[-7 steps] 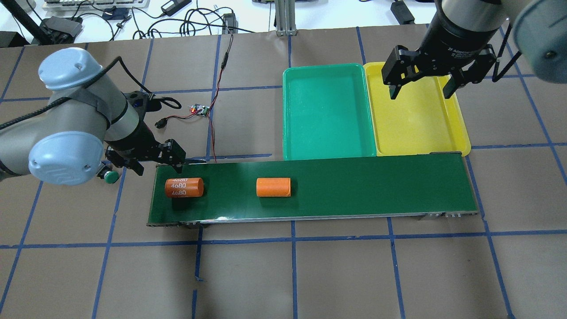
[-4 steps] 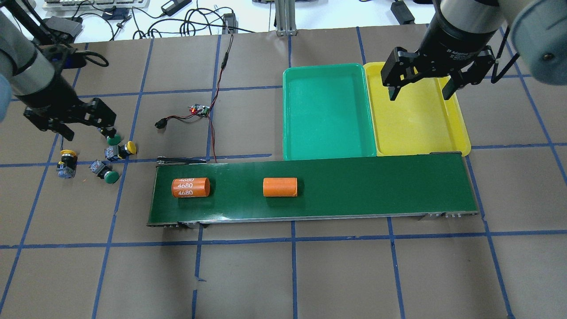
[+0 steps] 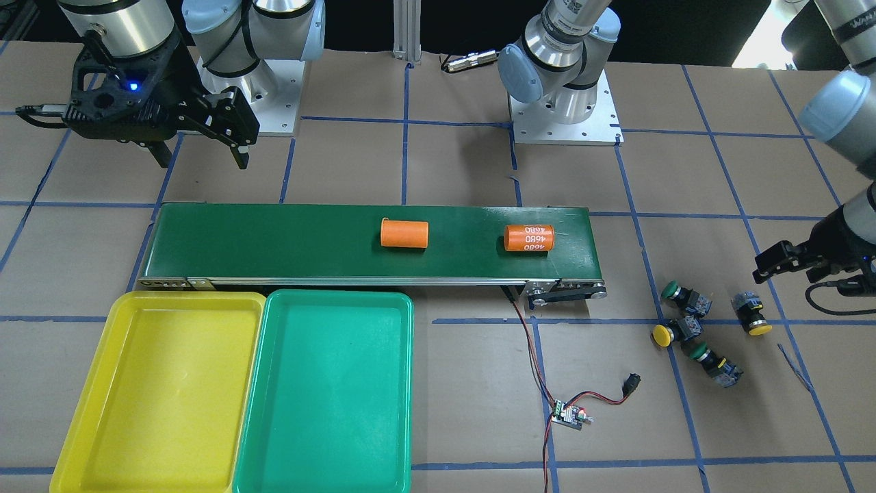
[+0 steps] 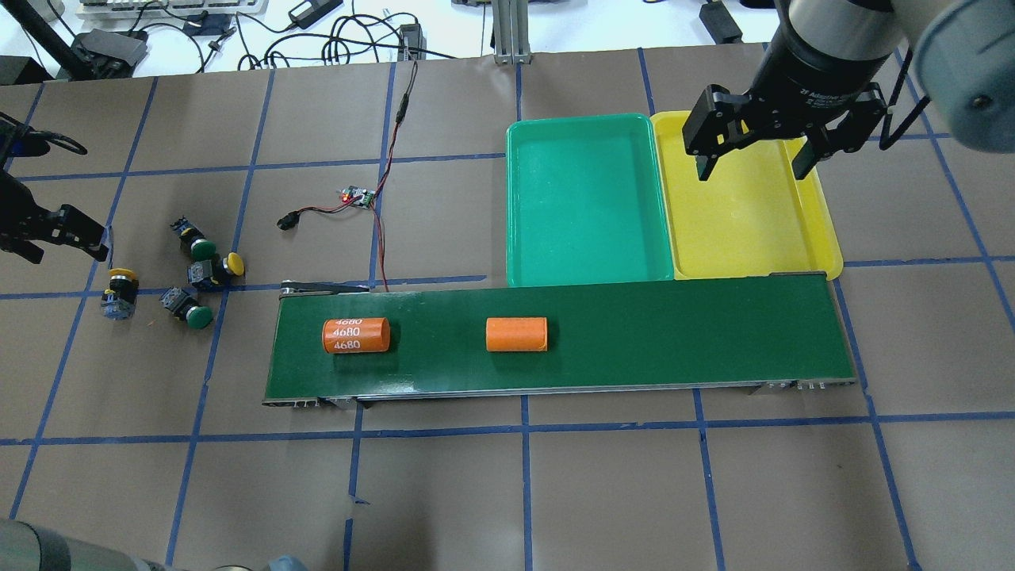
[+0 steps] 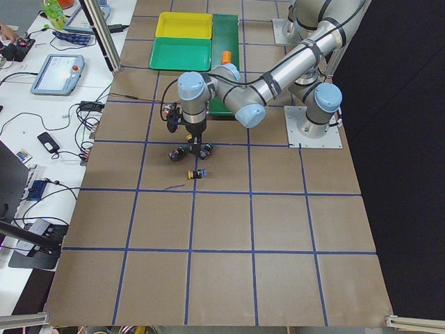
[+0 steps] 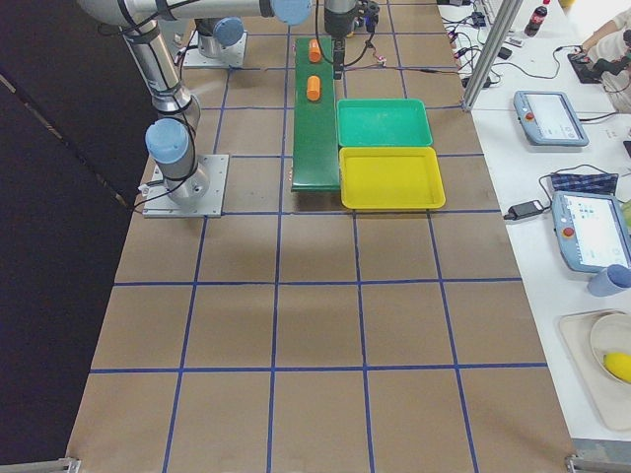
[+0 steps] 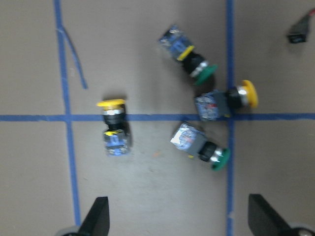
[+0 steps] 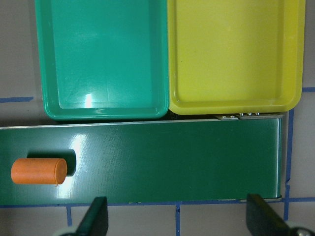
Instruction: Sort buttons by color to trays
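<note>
Altogether four buttons (image 4: 208, 274), two trays (image 4: 587, 198), two cylinders (image 4: 515, 334) — left and right jaws apart.

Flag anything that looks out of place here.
The four buttons lie tipped on their sides on the table, off the conveyor belt; two orange cylinders lie on it instead.

The green tray (image 8: 101, 59) and yellow tray (image 8: 231, 54) are smooth, faintly glossy plastic. Just beside them, the conveyor belt (image 8: 162, 162) has a sheeny dark-green surface catching glare. Matt brown paper (image 4: 618, 500) surrounds the belt, lined with blue tape (image 4: 526, 492).
</note>
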You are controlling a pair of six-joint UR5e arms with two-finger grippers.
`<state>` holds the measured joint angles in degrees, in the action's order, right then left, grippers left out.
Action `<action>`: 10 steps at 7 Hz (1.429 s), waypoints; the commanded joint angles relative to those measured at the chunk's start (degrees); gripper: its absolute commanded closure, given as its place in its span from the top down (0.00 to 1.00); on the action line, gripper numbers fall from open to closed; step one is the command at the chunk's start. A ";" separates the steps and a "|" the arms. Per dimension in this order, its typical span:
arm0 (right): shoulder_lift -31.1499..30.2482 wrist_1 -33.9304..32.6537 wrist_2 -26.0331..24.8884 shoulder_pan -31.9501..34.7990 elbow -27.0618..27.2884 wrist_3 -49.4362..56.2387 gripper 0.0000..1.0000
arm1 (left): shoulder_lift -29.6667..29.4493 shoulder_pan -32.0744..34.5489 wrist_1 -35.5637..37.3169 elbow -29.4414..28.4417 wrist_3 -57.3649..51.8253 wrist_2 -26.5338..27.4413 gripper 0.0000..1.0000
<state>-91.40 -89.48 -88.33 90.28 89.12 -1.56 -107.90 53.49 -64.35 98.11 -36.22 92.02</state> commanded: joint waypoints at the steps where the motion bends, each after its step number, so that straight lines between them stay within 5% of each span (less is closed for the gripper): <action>1: 0.00 0.01 -0.09 0.07 0.00 0.07 1.00 | -5.72 -0.57 3.44 0.06 -0.60 0.09 1.00; 5: 0.00 0.10 -0.09 -0.02 0.00 0.15 1.00 | -10.75 -2.93 5.73 2.34 -2.63 0.62 1.00; 6: 0.00 0.10 -0.09 -0.10 0.00 0.15 1.00 | -10.93 -3.04 6.08 2.78 -2.80 0.62 0.64; 7: 0.00 0.10 -0.18 -0.10 0.00 0.24 1.00 | -10.93 -3.21 6.08 2.27 -2.80 0.53 0.01; 10: 0.00 0.19 -0.26 -0.10 0.00 0.24 1.00 | -8.05 -1.91 5.21 1.38 -2.63 0.00 0.00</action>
<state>-91.41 -89.37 -88.56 90.18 89.12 -1.32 -117.69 50.61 -58.68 99.77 -38.89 92.05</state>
